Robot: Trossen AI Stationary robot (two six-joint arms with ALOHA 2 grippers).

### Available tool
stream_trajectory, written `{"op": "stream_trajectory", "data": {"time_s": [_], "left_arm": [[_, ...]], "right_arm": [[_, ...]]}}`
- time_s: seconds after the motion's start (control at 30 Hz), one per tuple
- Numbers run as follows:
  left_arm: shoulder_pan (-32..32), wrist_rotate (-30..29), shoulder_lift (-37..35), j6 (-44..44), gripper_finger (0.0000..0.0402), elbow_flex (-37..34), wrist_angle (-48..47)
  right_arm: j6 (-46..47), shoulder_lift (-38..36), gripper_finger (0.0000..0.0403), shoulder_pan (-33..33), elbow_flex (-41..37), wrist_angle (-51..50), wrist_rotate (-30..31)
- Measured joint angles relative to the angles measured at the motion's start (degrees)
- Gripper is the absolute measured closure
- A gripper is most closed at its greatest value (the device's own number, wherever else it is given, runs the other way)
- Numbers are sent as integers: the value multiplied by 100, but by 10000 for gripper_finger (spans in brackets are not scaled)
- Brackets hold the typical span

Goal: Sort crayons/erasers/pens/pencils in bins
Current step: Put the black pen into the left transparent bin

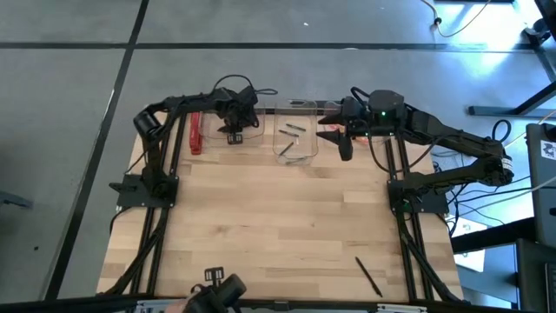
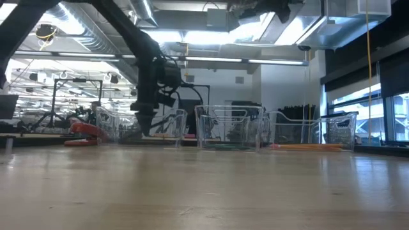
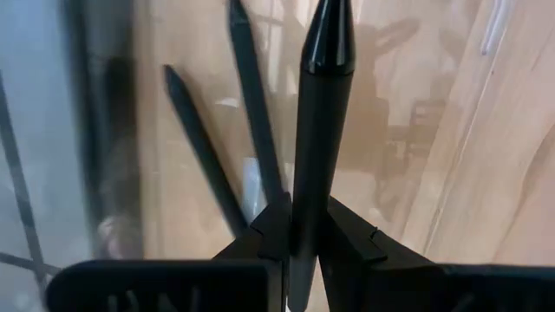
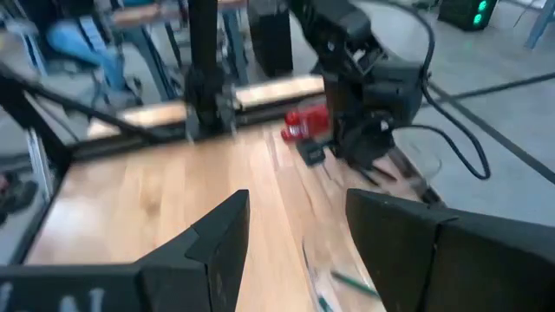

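My left gripper (image 1: 233,130) reaches down into the far-left clear bin (image 1: 252,130), shut on a black pen (image 3: 321,113). Two more pens (image 3: 204,147) lie flat on that bin's floor under it. In the middle bin (image 1: 295,158) lie short dark crayons (image 1: 289,130). The right bin (image 2: 313,131) holds orange pencils (image 2: 307,147). My right gripper (image 4: 299,251) hangs open and bare high above the gap between the middle and right bins. One more pen (image 1: 368,276) lies on the table near the front right. My left gripper pinches the pen's barrel (image 3: 308,217) between its two fingers (image 3: 351,238). The fingers point steeply down, and the pen runs across them rather than along. The pen's pointed end (image 3: 327,35) sticks out to one side of the fingers.
A thick red bar (image 1: 195,133) lies on the table just left of the left bin. The three bins stand in a row along the far edge. The wooden tabletop (image 1: 278,226) stretches bare from the bins to the near edge, apart from the lone pen.
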Motion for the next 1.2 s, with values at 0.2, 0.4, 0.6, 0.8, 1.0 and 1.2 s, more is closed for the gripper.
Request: {"op": "stream_trajectory", "data": {"time_s": [0.2, 0.4, 0.6, 0.8, 1.0, 1.2], "left_arm": [[1, -13, 149, 10, 373, -2, -5], [1, -10, 141, 10, 363, -4, 51], [1, -11, 141, 10, 328, -4, 86], [-35, -17, 111, -153, 311, -4, 83], [-102, -30, -537, -1102, 312, -4, -52], [-558, -35, -1816, -1578, 310, -4, -42]], "right_arm": [[-409, 0, 208, 1, -2, -938, 469], [-401, 0, 208, 0, -4, -1178, 716], [-402, 0, 208, 1, -4, -1173, 710], [-427, -18, 208, 1, -4, -1348, 706], [-550, -308, 208, 55, -4, -2253, 706], [-359, -391, 219, 450, -2, -3467, 735]]}}
